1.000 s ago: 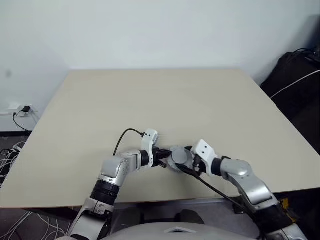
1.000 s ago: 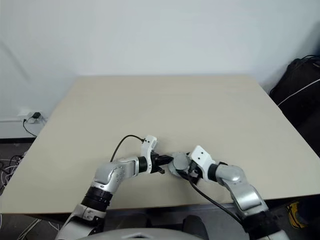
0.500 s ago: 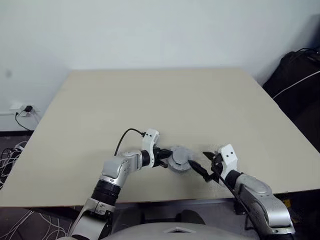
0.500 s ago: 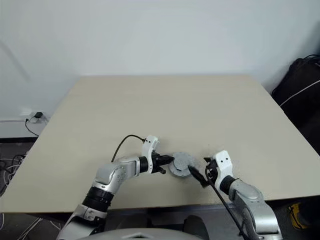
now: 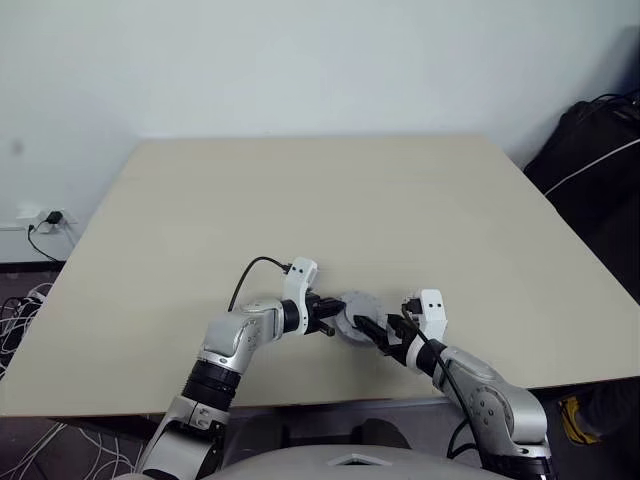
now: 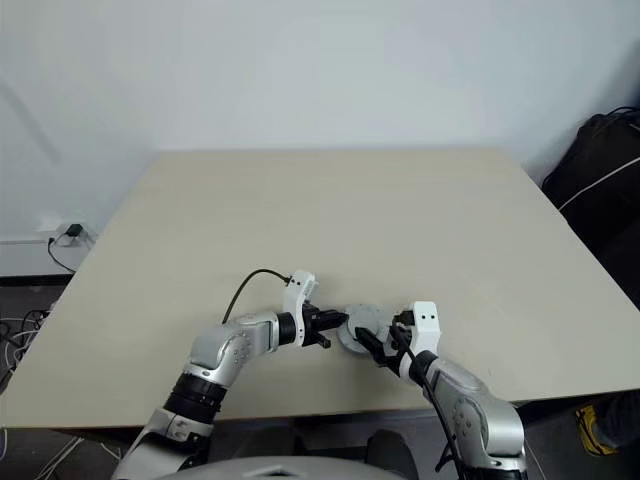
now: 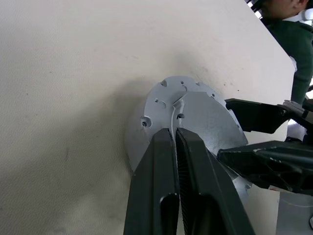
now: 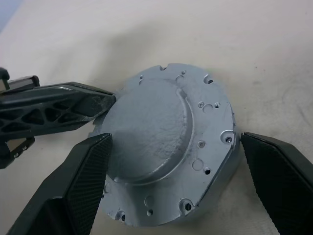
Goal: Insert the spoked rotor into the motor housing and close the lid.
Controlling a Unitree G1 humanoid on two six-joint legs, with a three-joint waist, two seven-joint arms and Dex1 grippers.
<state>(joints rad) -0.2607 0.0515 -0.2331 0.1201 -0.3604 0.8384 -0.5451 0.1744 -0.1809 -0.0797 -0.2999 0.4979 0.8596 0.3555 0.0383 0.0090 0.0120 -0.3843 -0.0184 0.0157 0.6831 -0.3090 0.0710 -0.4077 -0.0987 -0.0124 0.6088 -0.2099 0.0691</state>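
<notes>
Near the front edge of the surface (image 5: 300, 200), left of centre: left pincer (image 5: 327, 316) fully shut, holding nothing, tips pressed against the rim of the lid (image 8: 168, 142). At centre: lid lying flat, raised face up, round with no long axis, covering whatever sits below; rotor and housing hidden. To the right: right pincer (image 8: 171, 166) spread wide, fingers (image 8: 80, 174) either side of the lid, not yet gripping. Likely step: closing the lid. Next: squeezing the rim evenly, seating it level.
</notes>
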